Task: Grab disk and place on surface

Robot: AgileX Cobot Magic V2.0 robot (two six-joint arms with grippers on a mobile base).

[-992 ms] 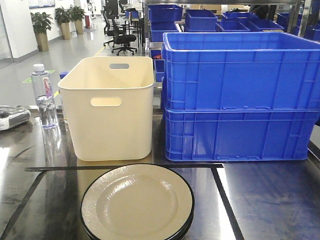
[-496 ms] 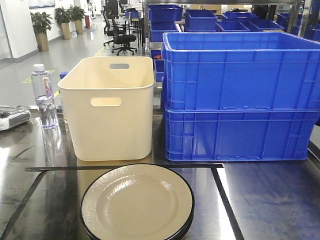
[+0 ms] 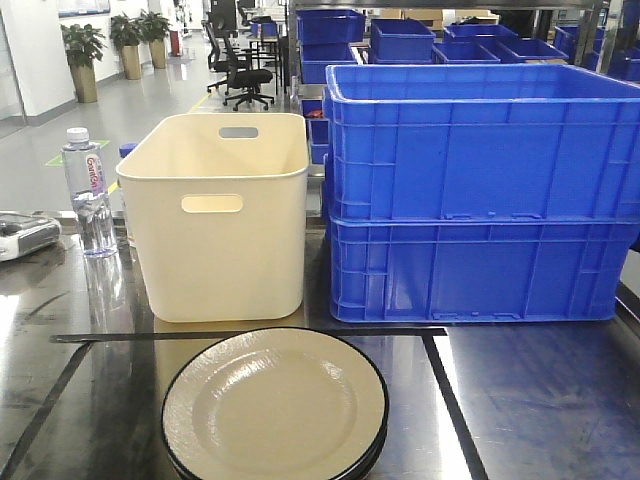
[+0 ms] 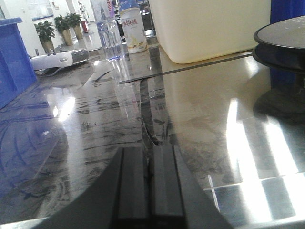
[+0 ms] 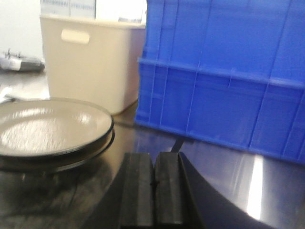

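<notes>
Left gripper (image 4: 148, 181): jaws sitting pressed together, only a thin seam between the pads, nothing between them. It is hovering low over the surface (image 4: 95, 143), touching nothing that the wrist view shows.

Right gripper (image 5: 153, 191): jaws likewise lying closed against each other, carrying nothing. It is hanging just above the dark tabletop, near the disk but apart from it.

Disk (image 3: 275, 405): a cream plate with a black rim, resting flat and upright on the surface at the middle of the near edge. A second dark rim is showing under it, so it is sitting on top of at least one more plate. In the right wrist view the disk (image 5: 50, 129) is lying to the left of the closed jaws.

Cream bin (image 3: 220, 215) is standing directly behind the disk, beyond a black tape line (image 3: 250, 334). Stacked blue crates (image 3: 480, 195) are standing just beside the bin, toward the far right corner. Water bottle (image 3: 87, 195) is standing by the far left edge, with a white-grey device (image 3: 25, 235) further left. A second bottle with a yellow label (image 4: 132, 28) is showing in the left wrist view beside the bin.
</notes>
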